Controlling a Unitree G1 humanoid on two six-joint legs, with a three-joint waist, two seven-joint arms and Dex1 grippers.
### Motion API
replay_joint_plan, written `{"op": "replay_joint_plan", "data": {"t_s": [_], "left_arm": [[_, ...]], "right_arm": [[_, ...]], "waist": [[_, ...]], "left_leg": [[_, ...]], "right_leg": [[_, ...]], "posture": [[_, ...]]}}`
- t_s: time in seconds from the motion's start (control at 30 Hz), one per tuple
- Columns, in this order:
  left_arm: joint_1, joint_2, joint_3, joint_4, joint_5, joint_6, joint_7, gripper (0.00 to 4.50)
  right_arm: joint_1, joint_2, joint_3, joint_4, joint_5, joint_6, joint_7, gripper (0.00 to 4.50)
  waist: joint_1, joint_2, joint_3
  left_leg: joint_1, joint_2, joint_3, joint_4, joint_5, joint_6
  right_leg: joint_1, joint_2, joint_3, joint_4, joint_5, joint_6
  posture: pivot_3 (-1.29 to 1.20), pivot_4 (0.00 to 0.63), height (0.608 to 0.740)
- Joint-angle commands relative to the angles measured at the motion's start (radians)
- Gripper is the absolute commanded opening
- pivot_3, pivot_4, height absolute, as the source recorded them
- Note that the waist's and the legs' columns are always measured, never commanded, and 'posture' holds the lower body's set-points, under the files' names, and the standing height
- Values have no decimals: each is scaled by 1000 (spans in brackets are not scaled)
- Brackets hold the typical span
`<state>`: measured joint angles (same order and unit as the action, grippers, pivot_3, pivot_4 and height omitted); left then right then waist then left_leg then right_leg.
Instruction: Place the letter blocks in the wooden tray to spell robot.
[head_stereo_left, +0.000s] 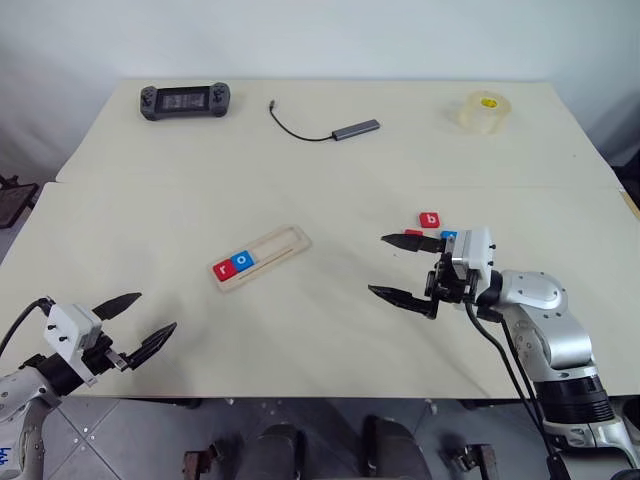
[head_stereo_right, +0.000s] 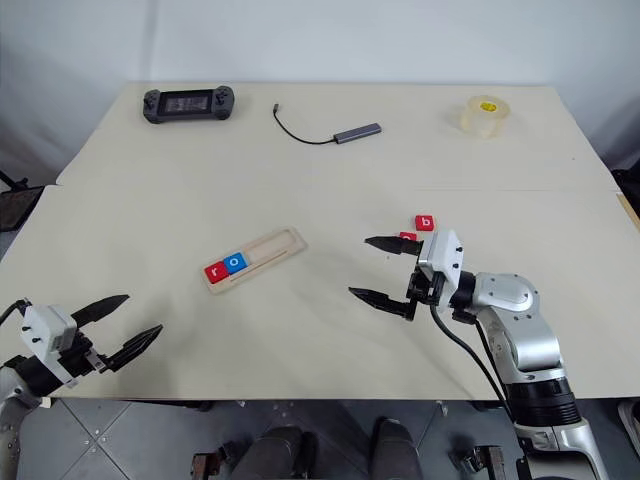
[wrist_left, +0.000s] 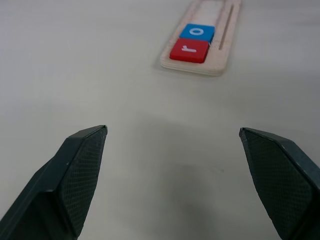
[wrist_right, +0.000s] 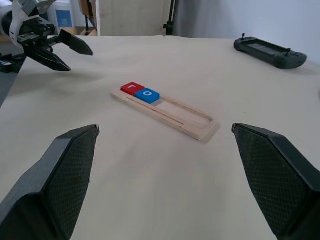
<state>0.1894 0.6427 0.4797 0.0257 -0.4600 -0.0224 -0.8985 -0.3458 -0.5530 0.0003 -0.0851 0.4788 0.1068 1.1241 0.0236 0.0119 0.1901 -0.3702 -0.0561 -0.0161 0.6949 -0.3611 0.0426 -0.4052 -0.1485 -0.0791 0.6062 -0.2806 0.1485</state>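
- We see a wide cream table (head_stereo_left: 300, 170) made of two tops pushed together, with a seam running across it beyond the wooden tray (head_stereo_left: 260, 258); we take the tray as our landmark.
- The tray lies at an angle near the middle of the front top. A red r block (head_stereo_left: 222, 268) and a blue o block (head_stereo_left: 241, 261) sit side by side, touching, at the end of the tray closer to us; the remainder of its slot is bare wood.
- To the right of the tray, well apart, a red b block (head_stereo_left: 430, 220) lies flat on the table, with a second red block (head_stereo_left: 413, 233) and a blue block (head_stereo_left: 449, 236) just beside it, both partly hidden behind the right gripper (head_stereo_left: 403, 268); we cannot read their letters.
- The right gripper hangs right of the tray, pointing toward it, its two black fingers spread wide and holding nothing.
- The left gripper (head_stereo_left: 138, 322) is in front of the tray and to its left, near the table's front edge, its fingers also spread apart and empty.
- Far beyond the tray lie a black game controller (head_stereo_left: 185, 101), a grey adapter with a black cable (head_stereo_left: 340, 129) and a roll of clear tape (head_stereo_left: 479, 112).
- A pale wall (head_stereo_left: 320, 35) stands behind the table, and grey floor tiles (head_stereo_left: 140, 440) show under its front edge.
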Motion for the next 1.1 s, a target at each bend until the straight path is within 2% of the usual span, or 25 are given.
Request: {"op": "replay_joint_plan", "data": {"t_s": [0.03,0.23,0.43,0.63,0.9,1.0,1.07,1.1], "left_arm": [[-62,3,-36,-31,-18,9,-9,4500],[-241,13,-126,64,30,5,-18,4500],[-426,16,-257,271,115,-22,-91,4500],[-513,22,-316,430,178,-61,-123,4500],[-568,13,-357,544,209,-57,-163,4500],[-591,7,-371,587,220,-72,-175,3952],[-600,-1,-370,595,217,-96,-183,3420],[-604,-5,-369,592,215,-109,-185,3408]], "right_arm": [[8,-26,-19,-71,42,31,17,4458],[32,-52,-35,-107,60,75,15,4458],[54,-62,-58,-150,66,104,-21,4458],[97,-67,-77,-199,70,124,-53,4458],[138,-72,-90,-237,80,140,-79,4458],[158,-83,-104,-236,86,143,-79,4500],[174,-90,-117,-234,87,143,-81,4500],[184,-93,-126,-235,89,145,-83,4500]], "waist": [[1,0,0],[-3,0,0],[-6,0,0],[-11,0,0],[-4,0,-1],[-1,0,-1],[0,0,-1],[0,0,-1]], "left_leg": [[0,0,0,0,0,0],[0,0,1,0,0,0],[0,-1,2,0,0,0],[0,0,2,0,0,0],[1,0,3,3,0,0],[2,0,3,4,1,0],[2,-1,3,4,1,0],[2,-1,3,4,1,0]], "right_leg": [[0,0,0,0,0,0],[0,1,0,1,0,0],[-1,1,0,3,0,0],[-2,1,-1,4,0,0],[-1,1,0,6,0,0],[0,1,1,6,0,0],[0,1,1,6,0,0],[0,1,1,6,0,0]], "posture": [[0,150,740],[0,150,740],[0,150,740],[0,150,740],[0,150,740],[0,150,740],[0,150,740],[0,150,740]]}}
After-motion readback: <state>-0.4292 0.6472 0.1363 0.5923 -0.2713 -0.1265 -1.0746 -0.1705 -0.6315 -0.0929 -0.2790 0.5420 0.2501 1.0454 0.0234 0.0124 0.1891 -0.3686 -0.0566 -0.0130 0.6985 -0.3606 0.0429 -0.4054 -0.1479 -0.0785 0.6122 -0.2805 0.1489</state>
